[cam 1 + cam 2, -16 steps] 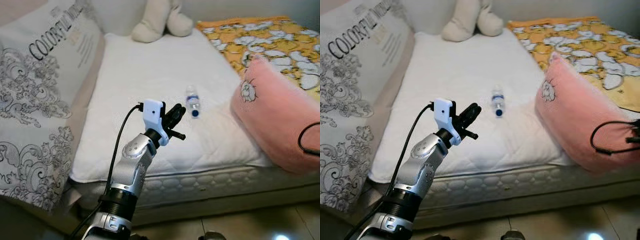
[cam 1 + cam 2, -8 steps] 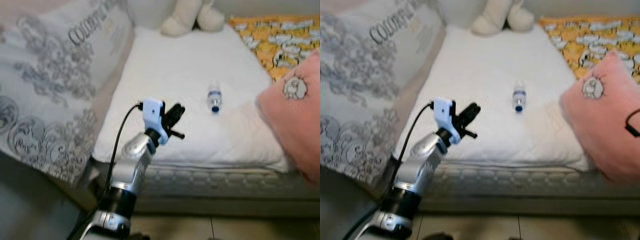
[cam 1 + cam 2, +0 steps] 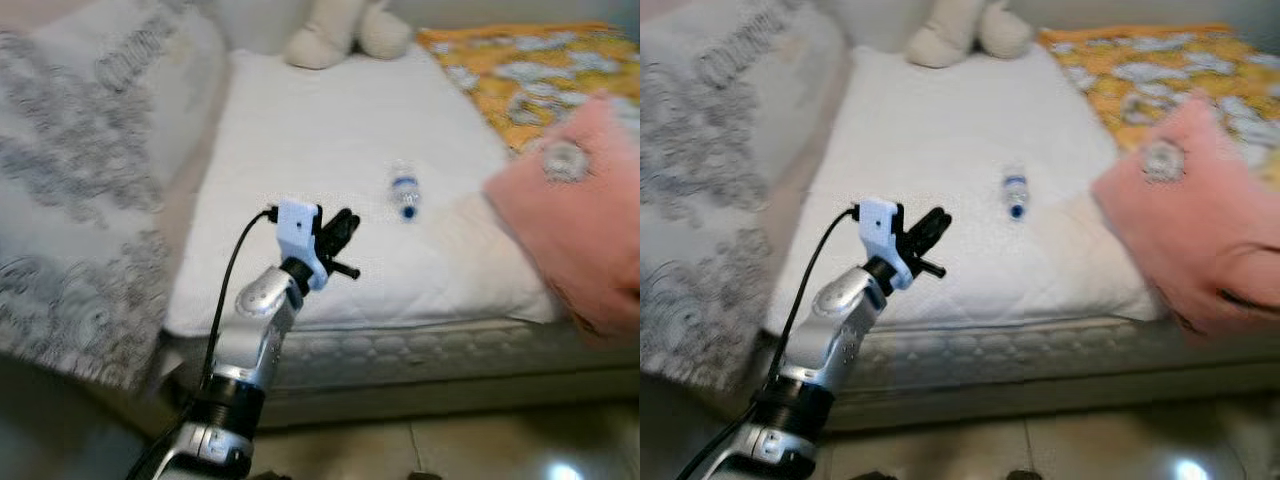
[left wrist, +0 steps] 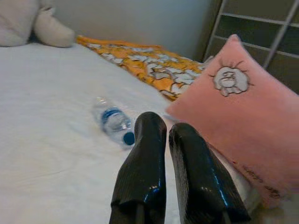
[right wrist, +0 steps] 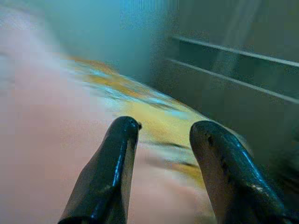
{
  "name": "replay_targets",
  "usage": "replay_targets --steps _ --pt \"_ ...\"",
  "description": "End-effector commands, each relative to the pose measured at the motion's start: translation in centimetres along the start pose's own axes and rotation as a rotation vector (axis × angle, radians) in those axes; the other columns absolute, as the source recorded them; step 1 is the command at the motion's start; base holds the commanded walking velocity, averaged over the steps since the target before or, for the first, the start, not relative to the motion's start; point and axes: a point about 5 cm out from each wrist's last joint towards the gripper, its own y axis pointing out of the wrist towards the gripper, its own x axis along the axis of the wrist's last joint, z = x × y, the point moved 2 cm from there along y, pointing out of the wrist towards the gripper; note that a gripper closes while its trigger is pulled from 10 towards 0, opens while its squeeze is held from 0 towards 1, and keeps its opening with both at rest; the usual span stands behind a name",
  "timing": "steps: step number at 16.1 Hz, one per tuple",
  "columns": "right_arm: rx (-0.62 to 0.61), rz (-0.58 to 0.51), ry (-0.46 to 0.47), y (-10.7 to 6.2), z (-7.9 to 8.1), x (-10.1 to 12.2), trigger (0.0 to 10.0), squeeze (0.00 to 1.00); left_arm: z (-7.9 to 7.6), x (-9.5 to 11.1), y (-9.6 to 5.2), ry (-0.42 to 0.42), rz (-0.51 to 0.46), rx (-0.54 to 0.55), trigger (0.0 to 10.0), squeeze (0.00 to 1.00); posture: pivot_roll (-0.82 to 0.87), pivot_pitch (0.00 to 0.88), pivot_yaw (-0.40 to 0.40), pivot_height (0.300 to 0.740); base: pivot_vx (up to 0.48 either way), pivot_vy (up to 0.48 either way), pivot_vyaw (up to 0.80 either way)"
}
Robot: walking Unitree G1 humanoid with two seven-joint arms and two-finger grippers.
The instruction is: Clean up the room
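A small clear water bottle [image 3: 404,194] with a blue cap and label lies on its side on the white mattress [image 3: 300,120]. My left gripper [image 3: 346,222] is raised over the mattress's front part, a short way to the left of the bottle and nearer to me, shut with nothing between its fingers. In the left wrist view the bottle [image 4: 113,122] lies just beyond the closed fingertips [image 4: 150,122]. My right gripper [image 5: 163,128] is open and hangs close over a blurred pink surface.
A large pink pillow [image 3: 580,220] lies at the bed's right front. Behind it is a yellow flowered blanket [image 3: 520,60]. A cream plush toy [image 3: 345,30] sits at the head of the bed. A grey patterned cushion [image 3: 80,180] leans at the left. Tiled floor [image 3: 450,450] runs along the bed's front.
The whole picture has swung sideways and blurred, so the camera moved. The left arm keeps the same raised pose with its gripper shut, and the bottle lies where it was.
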Motion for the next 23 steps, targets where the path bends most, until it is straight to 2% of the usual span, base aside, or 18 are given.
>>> replay_targets --steps 1,2,3,4,5,6,8,9,11,12,15,17,19,20,22,23 --pt "0.067 -0.029 0.035 -0.3 1.6 0.6 10.0 0.00 0.2 0.4 -0.2 0.021 -0.012 0.013 10.0 0.00 -0.15 0.000 0.075 0.719 0.000 0.000 0.00" --pt "0.165 0.003 0.066 -2.2 5.0 -0.7 10.0 0.00 0.3 0.4 -0.3 0.019 -0.013 0.021 10.0 0.00 -0.15 0.000 0.075 0.719 0.000 0.000 0.00" --pt "0.220 0.063 0.103 -3.3 6.9 -2.1 10.0 0.00 0.4 0.4 -0.3 0.016 -0.013 0.026 10.0 0.00 -0.15 0.000 0.075 0.719 0.000 0.000 0.00" --pt "0.317 0.163 0.143 -5.3 10.0 -4.2 10.0 0.00 0.5 0.4 -0.2 0.017 -0.014 0.030 10.0 0.00 -0.15 0.000 0.075 0.719 0.000 0.000 0.00" --pt "0.358 0.203 0.232 -6.8 11.6 -4.7 10.0 0.00 0.7 0.5 -0.3 0.047 -0.018 0.045 10.0 0.00 -0.13 0.000 0.068 0.719 0.000 0.000 0.00" --pt "0.348 0.203 0.274 -7.1 11.7 -4.5 10.0 0.00 0.8 0.5 -0.4 0.060 -0.019 0.054 10.0 0.00 -0.13 0.000 0.068 0.719 0.000 0.000 0.00" --pt "0.366 0.088 0.324 -10.2 12.8 -1.9 10.0 0.00 2.4 0.5 -2.0 0.195 -0.038 0.116 10.0 0.00 -0.12 0.000 0.052 0.719 0.000 0.000 0.00" --pt "0.404 0.044 0.341 -11.5 13.8 -0.6 10.0 0.00 3.5 0.2 -3.2 0.205 -0.034 0.167 10.0 0.00 -0.12 0.000 0.040 0.719 0.000 0.000 0.00" --pt "0.459 -0.011 0.367 -12.9 15.3 1.1 10.0 0.00 5.4 -0.3 -5.2 0.190 -0.028 0.270 10.0 0.00 -0.13 0.000 0.032 0.719 0.000 0.000 0.00" --pt "0.463 -0.002 0.375 -12.7 15.7 1.1 10.0 0.00 6.3 -0.6 -5.5 0.144 -0.016 0.326 10.0 0.00 -0.12 0.000 0.030 0.719 0.000 -0.480 0.00" --pt "0.439 -0.002 0.378 -11.3 15.6 2.2 10.0 0.00 5.8 -0.7 -4.5 0.125 -0.031 0.319 10.0 0.00 -0.12 0.000 0.032 0.719 0.000 -0.475 0.00" --pt "0.427 -0.032 0.368 -10.4 15.3 3.0 10.0 0.00 6.2 -1.0 -4.6 0.108 -0.021 0.357 10.0 0.00 -0.13 0.000 0.038 0.719 0.000 -0.472 0.00" --pt "0.415 -0.048 0.356 -10.1 14.8 3.1 10.0 0.00 8.1 -2.0 -5.7 0.102 0.029 0.458 10.0 0.00 -0.14 0.000 0.045 0.719 0.000 -0.471 0.00" --pt "0.415 -0.052 0.366 -10.6 14.4 3.1 10.0 0.00 9.0 -2.4 -6.6 0.154 0.055 0.479 10.0 0.00 -0.14 0.000 0.043 0.719 0.000 -0.472 0.00" --pt "0.424 -0.019 0.387 -11.8 14.2 2.5 10.0 0.00 9.7 -3.2 -8.1 0.274 0.102 0.487 10.0 0.00 -0.14 0.000 0.044 0.719 0.000 -0.471 0.00" --pt "0.417 0.015 0.384 -12.0 14.3 1.9 10.0 0.00 10.0 -3.8 -8.3 0.293 0.143 0.525 10.0 0.00 -0.14 0.000 0.043 0.719 0.000 0.000 0.00"
